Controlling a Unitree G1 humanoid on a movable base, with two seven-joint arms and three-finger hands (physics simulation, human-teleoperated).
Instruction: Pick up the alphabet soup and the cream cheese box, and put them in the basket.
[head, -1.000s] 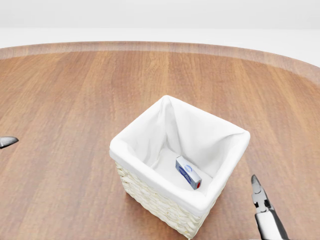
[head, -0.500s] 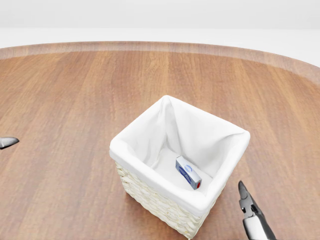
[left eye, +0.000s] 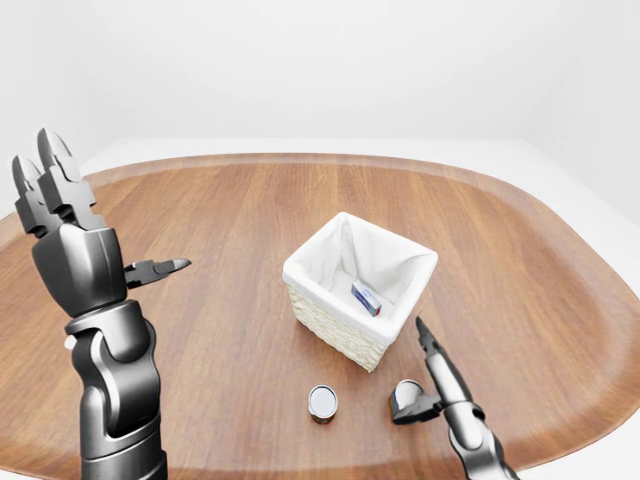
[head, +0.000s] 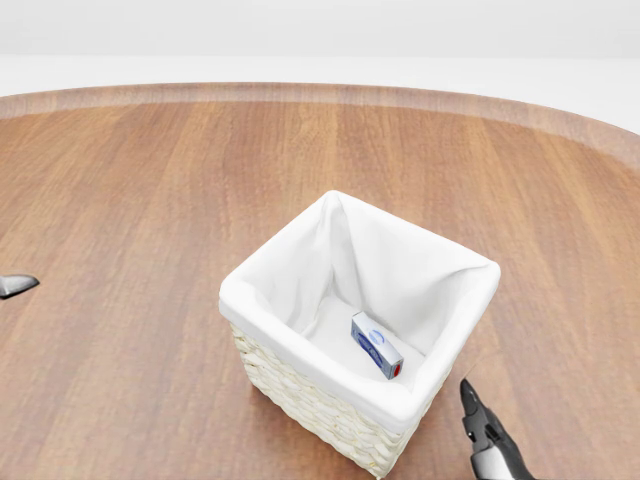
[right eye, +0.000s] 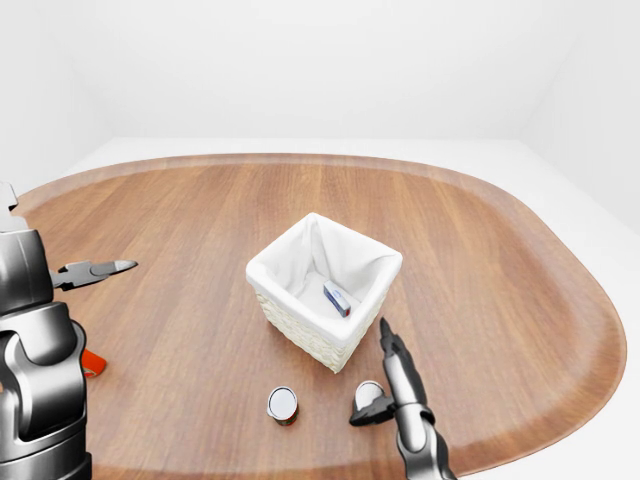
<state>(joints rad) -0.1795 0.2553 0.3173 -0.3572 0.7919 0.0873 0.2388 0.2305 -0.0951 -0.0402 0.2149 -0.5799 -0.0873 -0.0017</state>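
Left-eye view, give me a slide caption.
Cream cheese box in the basket; soup can on the table beside the right hand.

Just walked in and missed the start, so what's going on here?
A humanoid is loading a lined basket on a wooden table. The cream cheese box lies inside it. The alphabet soup sits on the table below the basket. The right robot hand is open beside it, and the left robot hand is raised, open.

The setting was a bare simulated test space: one rounded wooden table (left eye: 250, 220) stood on a white floor (left eye: 560, 170) within plain white walls (left eye: 300, 70).
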